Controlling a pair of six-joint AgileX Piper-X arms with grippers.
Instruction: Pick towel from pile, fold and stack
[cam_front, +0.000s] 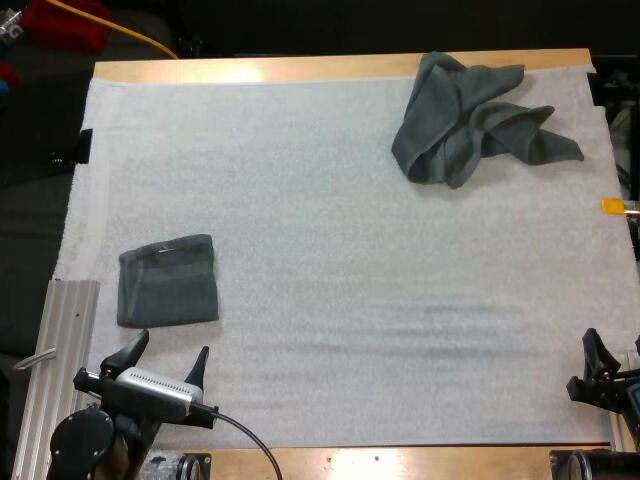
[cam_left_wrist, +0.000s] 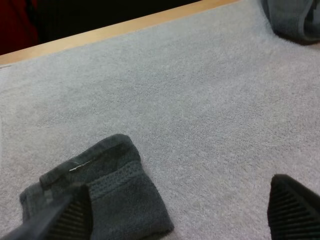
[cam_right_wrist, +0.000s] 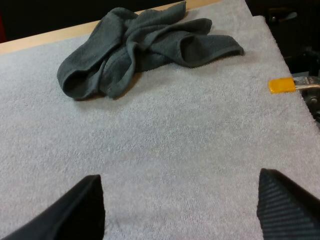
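Note:
A crumpled dark grey-green towel lies at the far right of the white mat; the right wrist view has the crumpled towel well ahead of my fingers. A folded towel rests flat at the near left, and the folded towel sits just ahead of one left finger. My left gripper stands open just short of the folded towel's near edge, holding nothing. My right gripper sits at the near right edge of the mat, open and empty in its wrist view.
A ribbed metal rail runs along the mat's near left side. The table's wooden far edge runs behind the mat.

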